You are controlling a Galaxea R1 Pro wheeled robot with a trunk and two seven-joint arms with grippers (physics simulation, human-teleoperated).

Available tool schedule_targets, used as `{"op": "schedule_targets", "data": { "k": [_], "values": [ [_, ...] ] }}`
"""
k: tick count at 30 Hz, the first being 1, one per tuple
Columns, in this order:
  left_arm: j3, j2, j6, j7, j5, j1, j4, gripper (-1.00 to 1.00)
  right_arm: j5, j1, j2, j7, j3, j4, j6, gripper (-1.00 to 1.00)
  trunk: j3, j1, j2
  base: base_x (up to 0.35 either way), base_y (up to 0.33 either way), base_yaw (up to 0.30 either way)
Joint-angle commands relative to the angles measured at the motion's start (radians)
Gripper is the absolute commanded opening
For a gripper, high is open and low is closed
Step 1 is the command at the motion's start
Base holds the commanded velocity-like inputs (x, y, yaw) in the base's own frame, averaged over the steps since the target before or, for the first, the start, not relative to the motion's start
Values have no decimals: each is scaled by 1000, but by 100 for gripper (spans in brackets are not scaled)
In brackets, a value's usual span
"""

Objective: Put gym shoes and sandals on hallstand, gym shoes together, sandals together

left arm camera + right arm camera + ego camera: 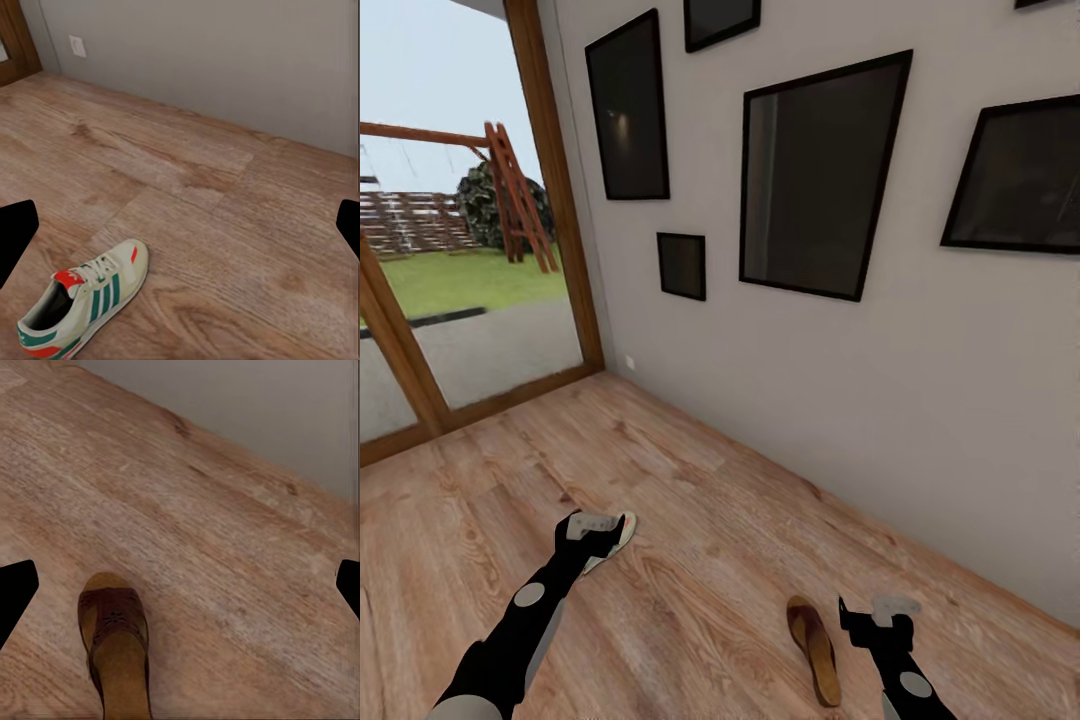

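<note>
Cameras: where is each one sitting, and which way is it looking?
Head view: up on the robot's head, looking down over both arms at the corridor floor and picture wall.
Left wrist view: by the left gripper, facing a gym shoe; both fingertips show.
Right wrist view: by the right gripper, facing a sandal; both fingertips show.
Shared: head view also sees that gym shoe and sandal.

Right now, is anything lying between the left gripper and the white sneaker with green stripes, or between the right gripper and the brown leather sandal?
Nothing visible. Bare wood-plank floor surrounds the white green-striped sneaker below the open left gripper. The brown leather sandal lies alone on planks beside the open right gripper.
</note>
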Motion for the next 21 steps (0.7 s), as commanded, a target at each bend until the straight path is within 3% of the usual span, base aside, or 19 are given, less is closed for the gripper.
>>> {"op": "schedule_targets", "data": {
  "k": [1, 21],
  "values": [
    [5, -1, -5, -6, -10, -1, 0, 100, 3, -1, 1, -2, -2, 1, -3, 100, -6, 4, -8, 0, 0, -117],
    [5, -1, -5, -6, -10, -1, 0, 100, 6, -1, 3, 2, 0, 1, 0, 100, -100, 80, -148, 0, 0, -35]
  ]
}}
